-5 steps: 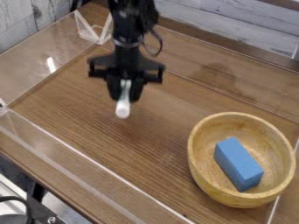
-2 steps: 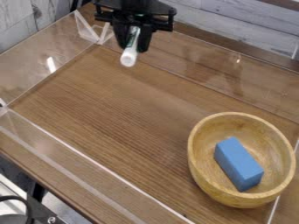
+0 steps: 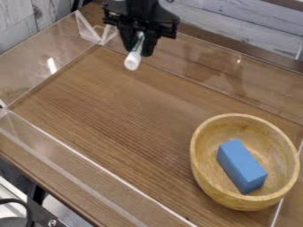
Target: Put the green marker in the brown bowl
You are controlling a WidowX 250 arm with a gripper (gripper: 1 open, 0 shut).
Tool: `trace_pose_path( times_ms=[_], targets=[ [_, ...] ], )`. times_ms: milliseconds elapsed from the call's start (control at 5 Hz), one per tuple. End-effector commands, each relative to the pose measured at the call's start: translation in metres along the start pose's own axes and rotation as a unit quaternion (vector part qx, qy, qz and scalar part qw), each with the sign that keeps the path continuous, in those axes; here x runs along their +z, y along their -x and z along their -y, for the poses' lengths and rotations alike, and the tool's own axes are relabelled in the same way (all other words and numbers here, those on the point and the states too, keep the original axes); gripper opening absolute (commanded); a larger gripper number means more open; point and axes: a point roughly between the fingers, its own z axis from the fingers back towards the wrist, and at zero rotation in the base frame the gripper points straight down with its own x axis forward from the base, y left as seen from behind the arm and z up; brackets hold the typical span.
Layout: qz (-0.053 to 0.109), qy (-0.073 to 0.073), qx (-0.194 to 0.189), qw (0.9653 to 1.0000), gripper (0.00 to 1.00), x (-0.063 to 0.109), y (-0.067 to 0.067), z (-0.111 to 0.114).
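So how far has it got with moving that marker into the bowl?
Done: the gripper is shut on the green marker and has it up off the table. In hand: carrying it. Left: the brown bowl, lower right, holds only a blue block; the marker must travel there and be released.

You are looking at a black gripper (image 3: 140, 40) holding the green marker (image 3: 135, 54), of which you see a white barrel and white end with a trace of green up between the black fingers. The table (image 3: 112, 124) under it is mid-brown wood with darker grain streaks running along its length. The brown bowl (image 3: 208, 174) is a pale, honey-coloured wood, lighter than the table, with a yellowish rim. The rectangular block (image 3: 242, 165) inside it is a plain, even blue with no markings. The clear walls (image 3: 48, 137) around the table show as whitish edges and glints. The planks (image 3: 249, 22) behind are grey-white.
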Motion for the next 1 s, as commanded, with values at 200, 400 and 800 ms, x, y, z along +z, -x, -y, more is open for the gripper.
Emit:
trace_pose_path(
  times_ms=[200, 400, 800],
  targets=[
    [0.029, -0.008, -0.021, 0.9993, 0.00, -0.003, -0.011, -0.010],
    [0.032, -0.010, -0.029, 0.9990, 0.00, -0.009, -0.012, -0.011],
    [0.043, -0.013, -0.045, 0.9980, 0.00, -0.016, -0.017, -0.015]
  ],
)
